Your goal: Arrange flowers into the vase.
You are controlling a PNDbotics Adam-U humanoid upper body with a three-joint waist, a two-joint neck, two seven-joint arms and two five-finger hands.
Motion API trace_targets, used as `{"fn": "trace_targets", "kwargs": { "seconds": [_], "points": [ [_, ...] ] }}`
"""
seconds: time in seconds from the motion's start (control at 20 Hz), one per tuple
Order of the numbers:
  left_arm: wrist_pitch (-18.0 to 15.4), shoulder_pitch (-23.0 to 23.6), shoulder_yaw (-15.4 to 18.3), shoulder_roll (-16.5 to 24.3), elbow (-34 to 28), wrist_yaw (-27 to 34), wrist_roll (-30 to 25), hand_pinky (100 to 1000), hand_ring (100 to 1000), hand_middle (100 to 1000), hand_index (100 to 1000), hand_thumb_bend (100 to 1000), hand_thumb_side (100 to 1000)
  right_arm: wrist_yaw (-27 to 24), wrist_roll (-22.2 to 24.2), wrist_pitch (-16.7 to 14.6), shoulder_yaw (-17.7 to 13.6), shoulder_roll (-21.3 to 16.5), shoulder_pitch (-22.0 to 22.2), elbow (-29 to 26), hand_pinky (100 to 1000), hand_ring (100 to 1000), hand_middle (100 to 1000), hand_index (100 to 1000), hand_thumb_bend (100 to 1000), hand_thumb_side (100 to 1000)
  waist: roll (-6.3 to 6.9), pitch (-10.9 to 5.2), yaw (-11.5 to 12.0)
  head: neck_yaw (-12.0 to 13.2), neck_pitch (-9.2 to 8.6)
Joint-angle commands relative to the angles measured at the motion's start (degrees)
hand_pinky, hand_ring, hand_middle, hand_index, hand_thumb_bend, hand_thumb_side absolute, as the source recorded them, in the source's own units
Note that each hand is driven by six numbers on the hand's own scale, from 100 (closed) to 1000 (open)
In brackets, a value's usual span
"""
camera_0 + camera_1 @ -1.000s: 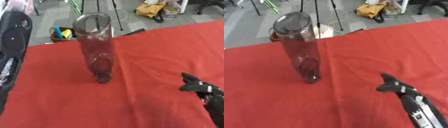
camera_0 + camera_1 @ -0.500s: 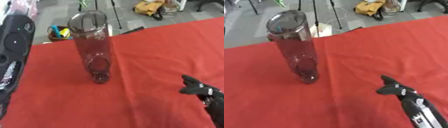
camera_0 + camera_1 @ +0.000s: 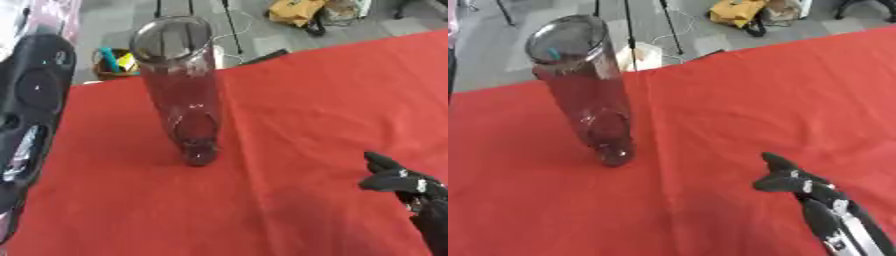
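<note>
Little has changed in the last second: my right hand point(image 3: 785, 179) still hovers low near the tablecloth's point(image 3: 728, 100) near right corner, fingers open, holding nothing. The vase point(image 3: 184, 95) stands upright toward the far left edge, empty; no flowers visible.

Vase point(image 3: 184, 95) upright on cloth point(image 3: 297, 105); right hand point(image 3: 794, 181) near-right
</note>
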Motion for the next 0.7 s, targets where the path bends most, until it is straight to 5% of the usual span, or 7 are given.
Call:
{"fn": "trace_targets", "kwargs": {
  "seconds": [0.05, 0.3, 0.5, 0.7],
  "points": [
    [0.26, -0.90, 0.01, 0.88, -0.29, -0.08, -0.52, 100, 100, 100, 101, 268, 481, 0.65, 0.21, -0.03, 0.12, 0.20, -0.20, -1.14, 1000, 1000, 677, 761, 100, 974, -0.41, -1.16, 0.17, 0.05, -0.39],
    [2.84, -0.88, 0.04, 1.85, 0.21, -0.74, 1.06, 100, 100, 100, 100, 234, 507, 0.80, 0.22, 0.21, 0.14, 0.12, 0.26, -1.14, 1000, 1000, 677, 761, 100, 973, -0.49, -1.67, 0.96, -0.38, 0.11],
    [8.92, -0.42, -0.63, 2.72, 0.79, -0.75, 1.73, 100, 100, 100, 100, 178, 559, 0.46, 0.21, 0.61, 0.09, -0.01, 0.57, -1.14, 1000, 1000, 677, 761, 100, 973, -0.56, -2.35, 1.64, -0.85, 0.44],
    [13.95, -0.02, -0.50, 3.58, 0.23, -1.28, 2.24, 100, 100, 100, 100, 157, 576, 0.02, 0.18, 1.05, -0.09, -0.26, 0.93, -1.14, 1000, 1000, 677, 761, 100, 972, -0.43, -3.16, 2.19, -1.86, -2.63]
  ]
}}
